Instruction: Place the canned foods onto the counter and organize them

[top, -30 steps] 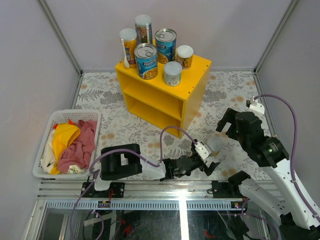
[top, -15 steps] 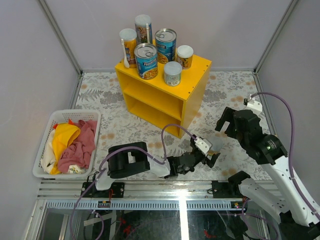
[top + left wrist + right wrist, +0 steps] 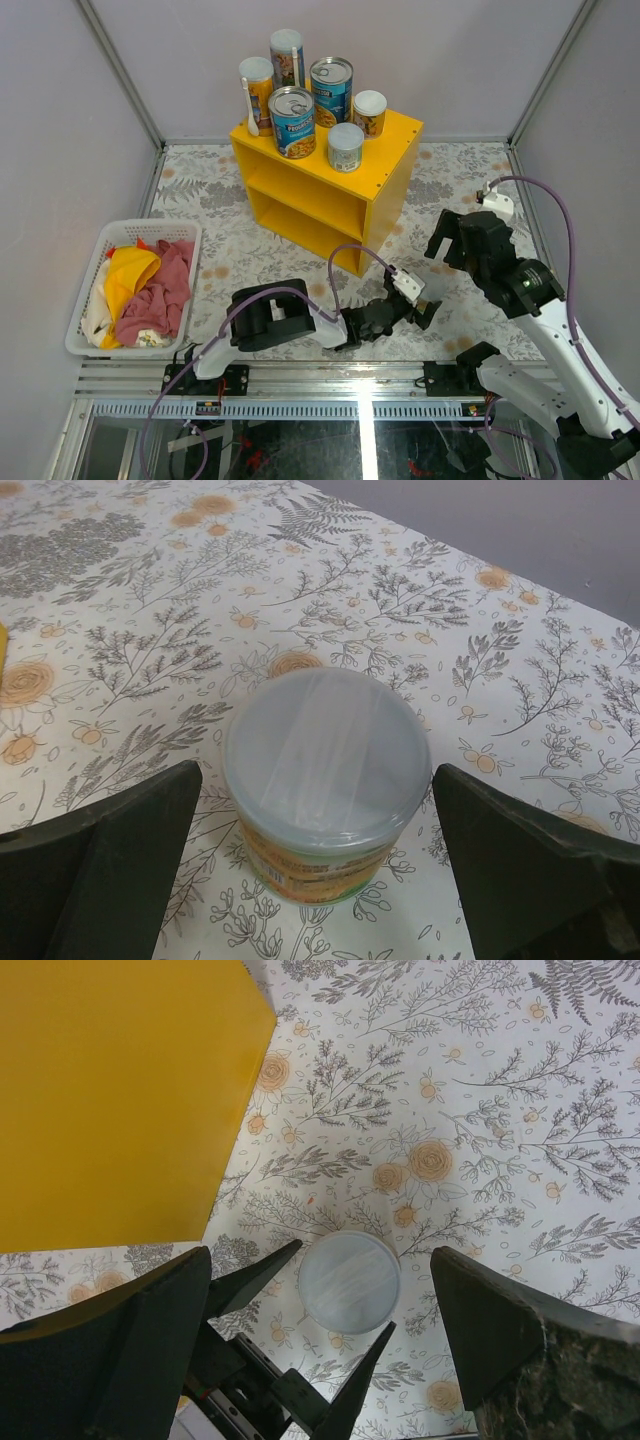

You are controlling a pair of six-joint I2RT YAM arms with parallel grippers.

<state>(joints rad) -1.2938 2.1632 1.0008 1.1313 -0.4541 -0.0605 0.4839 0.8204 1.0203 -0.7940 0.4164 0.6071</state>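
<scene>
A short pale-lidded can [image 3: 325, 750] with a yellow-green label stands upright on the floral table. My left gripper [image 3: 315, 780] is open, one jaw on each side of the can, not touching it. In the top view the left gripper [image 3: 422, 303] lies low in front of the yellow counter [image 3: 385, 190]. My right gripper [image 3: 320, 1260] is open and empty, high above the same can [image 3: 349, 1281]; it also shows in the top view [image 3: 455, 240]. Several cans stand on the counter's top: blue-labelled cans [image 3: 292, 120], a yellow tube [image 3: 257, 92], short cans [image 3: 345, 146].
A white laundry basket [image 3: 75, 320] with coloured cloths sits at the left. The counter's yellow side [image 3: 120, 1090] is close to the left of the can. Grey walls with metal posts close the table at back and sides.
My left gripper has slid forward until its jaws flank the can. My right arm has moved a little. The cans on the counter have not moved.
</scene>
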